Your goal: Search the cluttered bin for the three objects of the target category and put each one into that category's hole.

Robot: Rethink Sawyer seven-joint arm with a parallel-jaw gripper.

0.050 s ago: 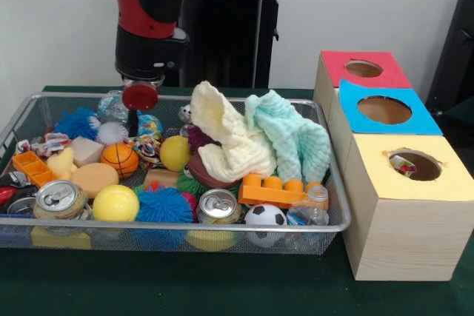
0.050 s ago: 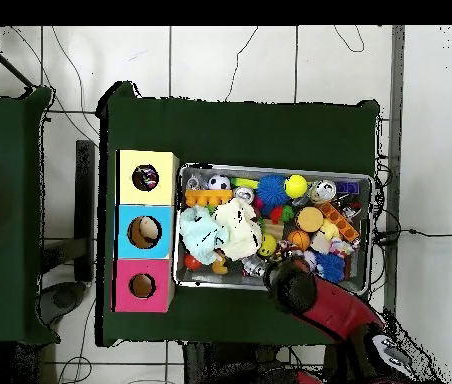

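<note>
Black-and-white miniature soccer ball (image 1: 265, 215) sits against wire mesh bin's (image 1: 185, 238) near wall. Red-and-black arm's end effector (image 1: 133, 120) hangs over far-left clutter, above orange basketball (image 1: 120, 159); finger state: cannot tell.

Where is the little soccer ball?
In the front view, the soccer ball sits against the wire bin's near wall, toward its right end, between a silver can and a clear plastic bottle, below the orange block.
</note>
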